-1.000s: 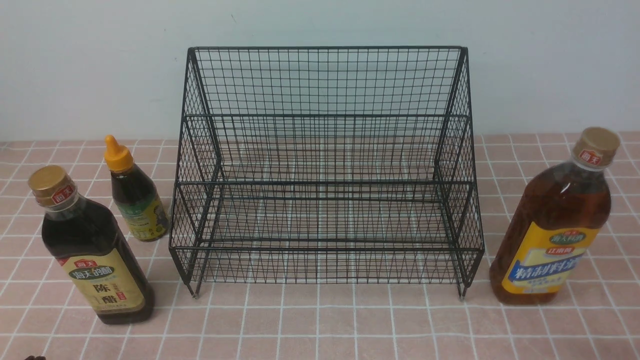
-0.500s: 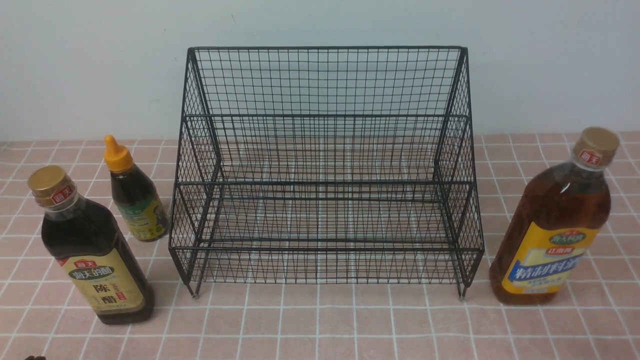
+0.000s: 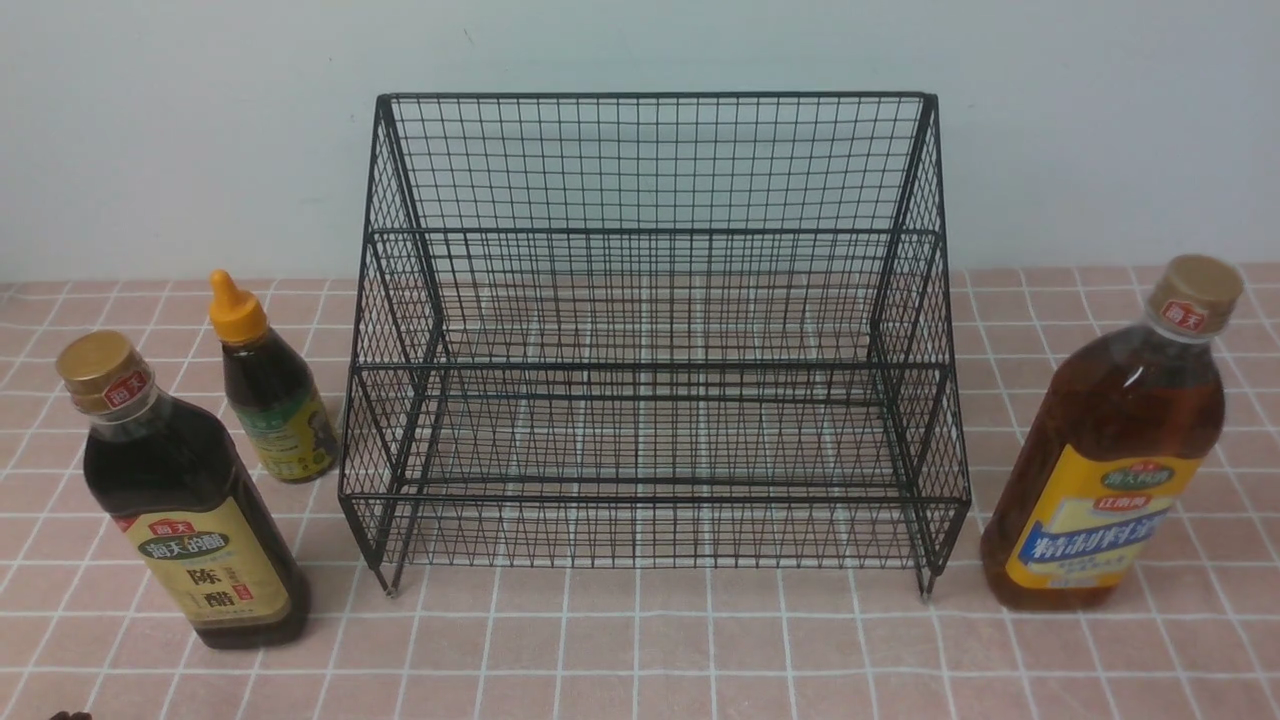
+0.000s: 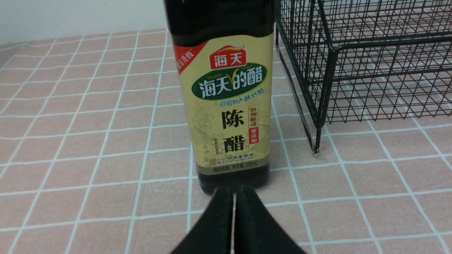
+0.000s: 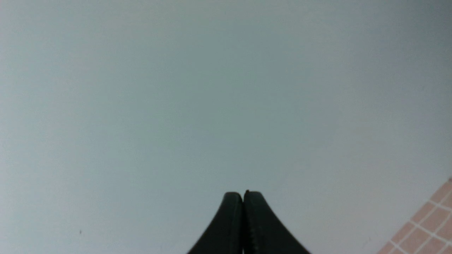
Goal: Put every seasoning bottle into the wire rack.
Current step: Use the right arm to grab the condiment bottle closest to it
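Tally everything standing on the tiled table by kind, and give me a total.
Bottles: 3 (amber bottle, dark beige-label bottle, orange-nozzle bottle)
Wire rack: 1
Total: 4

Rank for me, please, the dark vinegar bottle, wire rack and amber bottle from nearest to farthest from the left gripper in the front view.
1. Dark vinegar bottle, on the left, right before the left gripper.
2. Wire rack, in the middle.
3. Amber bottle, far right, beyond the rack.
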Robot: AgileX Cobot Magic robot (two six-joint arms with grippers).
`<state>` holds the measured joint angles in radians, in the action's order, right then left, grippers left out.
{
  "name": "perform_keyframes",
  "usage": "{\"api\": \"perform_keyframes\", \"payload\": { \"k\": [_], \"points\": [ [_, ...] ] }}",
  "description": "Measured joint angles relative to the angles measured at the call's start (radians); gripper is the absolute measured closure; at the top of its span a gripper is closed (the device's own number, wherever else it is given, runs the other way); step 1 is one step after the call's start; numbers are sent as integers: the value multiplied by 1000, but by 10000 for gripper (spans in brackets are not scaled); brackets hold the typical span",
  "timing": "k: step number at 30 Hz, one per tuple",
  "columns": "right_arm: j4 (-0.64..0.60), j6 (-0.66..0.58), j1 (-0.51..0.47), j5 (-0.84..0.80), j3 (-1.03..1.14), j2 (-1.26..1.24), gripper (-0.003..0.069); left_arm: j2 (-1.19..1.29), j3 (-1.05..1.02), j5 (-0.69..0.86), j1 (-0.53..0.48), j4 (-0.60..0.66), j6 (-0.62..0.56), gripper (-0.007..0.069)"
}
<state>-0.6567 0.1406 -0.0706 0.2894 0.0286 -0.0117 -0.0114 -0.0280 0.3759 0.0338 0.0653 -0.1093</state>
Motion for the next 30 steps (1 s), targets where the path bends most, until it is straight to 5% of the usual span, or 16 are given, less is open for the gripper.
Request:
{"api": "perform_keyframes", "payload": {
  "k": [9, 18, 26, 30],
  "points": [
    [555, 30, 0, -220, -353, 306, 673, 0, 0, 0, 0, 0, 0, 631],
    [798, 161, 14, -182, -424, 723, 673, 0, 0, 0, 0, 0, 0, 631],
    [965, 244, 130, -121, -425, 815, 657, 0, 0, 1, 0, 0, 0, 631],
    [1003, 283, 199, -107, -425, 815, 568, 0, 0, 1, 0, 0, 0, 631]
  ]
}}
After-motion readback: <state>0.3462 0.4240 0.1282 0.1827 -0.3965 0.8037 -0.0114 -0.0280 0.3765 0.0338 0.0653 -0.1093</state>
